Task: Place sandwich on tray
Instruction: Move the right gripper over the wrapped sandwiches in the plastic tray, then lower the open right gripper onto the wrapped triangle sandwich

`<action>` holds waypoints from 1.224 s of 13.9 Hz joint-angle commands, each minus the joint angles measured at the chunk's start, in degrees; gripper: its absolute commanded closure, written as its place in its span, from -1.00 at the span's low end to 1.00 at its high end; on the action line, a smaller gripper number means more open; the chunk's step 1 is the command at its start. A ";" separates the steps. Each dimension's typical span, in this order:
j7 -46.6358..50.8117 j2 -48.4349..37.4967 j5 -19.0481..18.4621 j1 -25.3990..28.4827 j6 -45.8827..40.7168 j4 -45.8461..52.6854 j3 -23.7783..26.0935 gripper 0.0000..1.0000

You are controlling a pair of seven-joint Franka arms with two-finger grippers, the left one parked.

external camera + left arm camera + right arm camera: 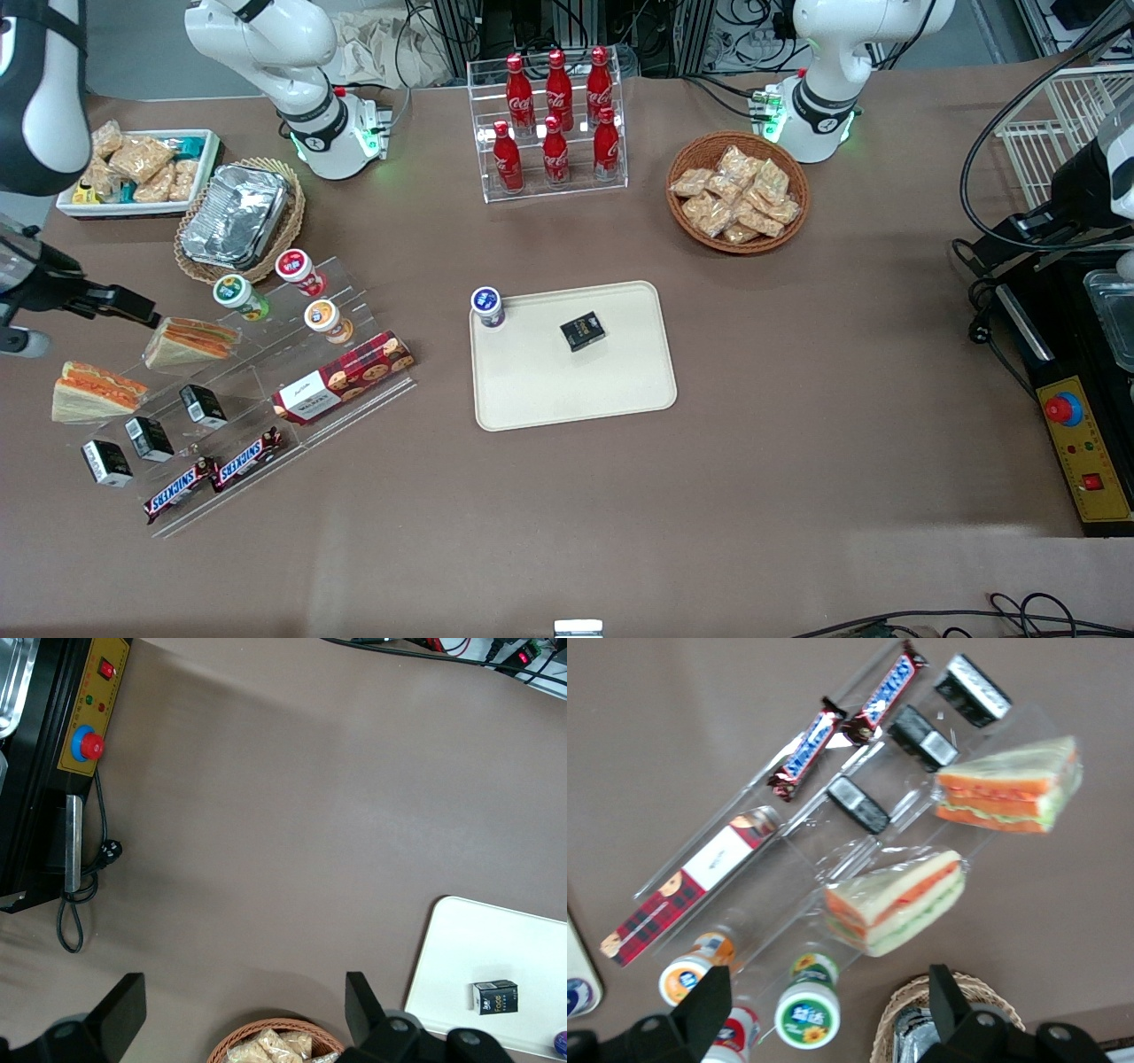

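Two wrapped triangular sandwiches lie on a clear display rack at the working arm's end of the table. One sandwich point(190, 341) point(895, 901) is farther from the front camera than the other sandwich point(96, 390) point(1010, 784). My right gripper point(133, 306) point(828, 1010) hovers above the rack beside the farther sandwich, open and empty, with a green-lidded cup point(806, 1014) between its fingers in the wrist view. The cream tray point(576, 390) point(496, 939) lies mid-table and carries a small black box point(582, 330) and a blue-lidded cup point(487, 306).
The rack also holds cups point(297, 270), black boxes point(149, 438), Snickers bars point(213, 474) and a red cookie box point(344, 377). A foil container in a wicker basket point(237, 217) and a white snack bin point(137, 168) stand nearby. A cola bottle rack point(554, 124) and a snack basket point(737, 192) stand farther back.
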 commanded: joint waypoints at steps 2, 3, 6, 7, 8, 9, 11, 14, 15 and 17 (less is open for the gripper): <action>0.12 0.94 1.30 -3.39 -0.01 1.19 0.11 -0.98; 0.12 1.03 1.57 -4.44 0.78 1.19 0.11 -0.98; 7.12 2.96 2.53 -7.70 2.89 1.36 0.19 -0.98; 10.55 3.49 3.58 -8.05 3.07 1.62 0.11 -0.98; 15.28 3.67 4.81 -8.06 3.07 1.71 -0.42 -0.98; 19.50 4.02 6.22 -7.88 3.07 2.15 -1.73 -0.98; 25.33 6.99 7.81 -7.97 2.63 6.52 -2.00 -0.98; 26.58 9.64 7.90 -7.97 2.98 9.45 -5.07 -0.97; 26.49 10.60 7.81 -7.97 3.50 9.54 -5.69 -0.97; 26.58 12.89 7.81 -7.97 6.22 9.62 -6.05 -0.97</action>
